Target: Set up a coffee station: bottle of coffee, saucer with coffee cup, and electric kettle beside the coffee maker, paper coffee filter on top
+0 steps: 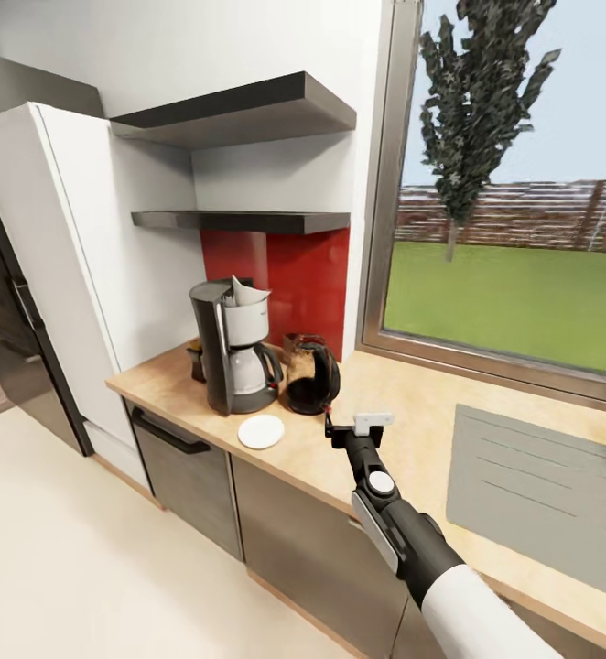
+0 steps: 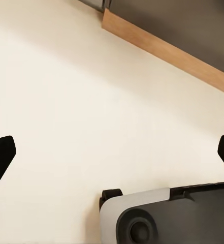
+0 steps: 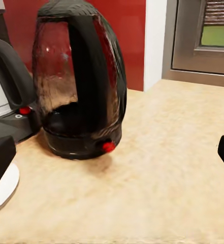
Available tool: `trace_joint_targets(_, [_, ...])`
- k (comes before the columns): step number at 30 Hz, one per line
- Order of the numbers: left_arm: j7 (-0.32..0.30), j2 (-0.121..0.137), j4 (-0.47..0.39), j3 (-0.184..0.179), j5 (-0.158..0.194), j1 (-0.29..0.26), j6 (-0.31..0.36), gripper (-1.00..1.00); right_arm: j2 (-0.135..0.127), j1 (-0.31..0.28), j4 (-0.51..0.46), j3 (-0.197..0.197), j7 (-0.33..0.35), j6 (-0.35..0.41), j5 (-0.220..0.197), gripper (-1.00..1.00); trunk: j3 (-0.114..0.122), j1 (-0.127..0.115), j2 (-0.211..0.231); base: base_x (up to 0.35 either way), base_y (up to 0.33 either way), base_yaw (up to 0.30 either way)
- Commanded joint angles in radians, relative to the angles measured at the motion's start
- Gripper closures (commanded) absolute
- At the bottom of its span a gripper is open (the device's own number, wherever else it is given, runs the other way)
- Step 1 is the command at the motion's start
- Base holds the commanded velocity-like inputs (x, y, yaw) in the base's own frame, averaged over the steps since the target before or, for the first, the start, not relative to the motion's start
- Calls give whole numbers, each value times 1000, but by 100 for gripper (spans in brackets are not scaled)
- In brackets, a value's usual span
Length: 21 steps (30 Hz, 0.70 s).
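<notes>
- The countertop (image 1: 413, 403) is matt, light wood-grain.
- The kettle (image 3: 78, 81) on it has glossy clear glass and smooth black plastic.
- Behind the kettle, the red wall panel (image 1: 303, 275) looks smooth and slightly shiny.
- Cabinet fronts (image 1: 294, 540) below look like brushed grey metal.

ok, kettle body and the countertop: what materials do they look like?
Electric kettle: body looks like clear, glossy glass, since the red wall shows through it; base and handle seem black plastic. Kitchen countertop: matte, light beige, mottled wood-look surface, possibly laminate.
</notes>
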Motion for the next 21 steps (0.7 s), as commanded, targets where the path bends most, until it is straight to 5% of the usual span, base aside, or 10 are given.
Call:
trace_joint_targets(1, [-10,0,-2,4,8,1,5,-100,0,-1,1,5,-6,-6,-11,-100,-2,0,-2,-277,0,0])
trace_joint_targets(8, [-9,2,-2,4,6,-5,5,-100,3,2,71,24,-3,-14,-9,-100,-2,0,-2,-108,0,0])
trace_joint_targets(11, [-10,2,-2,4,6,-7,4,-100,11,7,126,130,-3,-98,-9,-100,-2,0,-2,-3,0,0])
trace_joint_targets(16, [-9,1,-2,4,6,-8,4,-100,28,40,144,358,-4,-162,-9,-100,-2,0,-2,0,0,0])
trace_joint_targets(21, [-9,2,-2,4,6,-9,4,-100,55,95,146,509,-5,-169,-9,-100,-2,0,-2,0,0,0])
